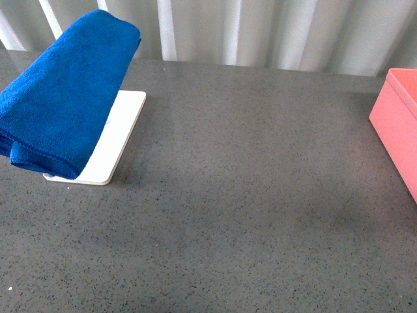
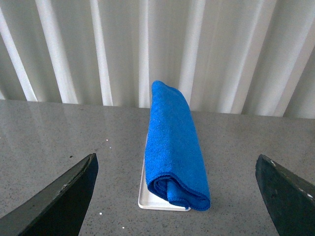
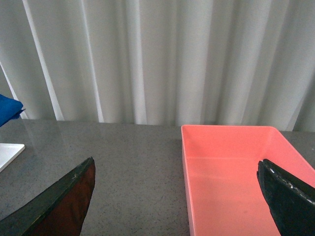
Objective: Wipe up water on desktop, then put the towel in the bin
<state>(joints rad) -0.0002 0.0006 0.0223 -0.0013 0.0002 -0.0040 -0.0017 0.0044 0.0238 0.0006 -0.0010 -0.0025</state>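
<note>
Desktop (image 1: pixel 247 195): bare grey stone across the middle; no water can be made out.

Bin (image 1: pixel 397 117): at the right edge, well apart from the towel.

Towel (image 1: pixel 62 98): folded at the far left and resting over the white tray (image 1: pixel 120 140). Its long axis runs near to far.

Left gripper (image 2: pixel 175 162): jaws spread wide and empty, in line with the towel, whose folded end faces it. This is judged the nearer arm.

Right gripper (image 3: pixel 175 164): jaws likewise wide and empty, facing the bin.
</note>
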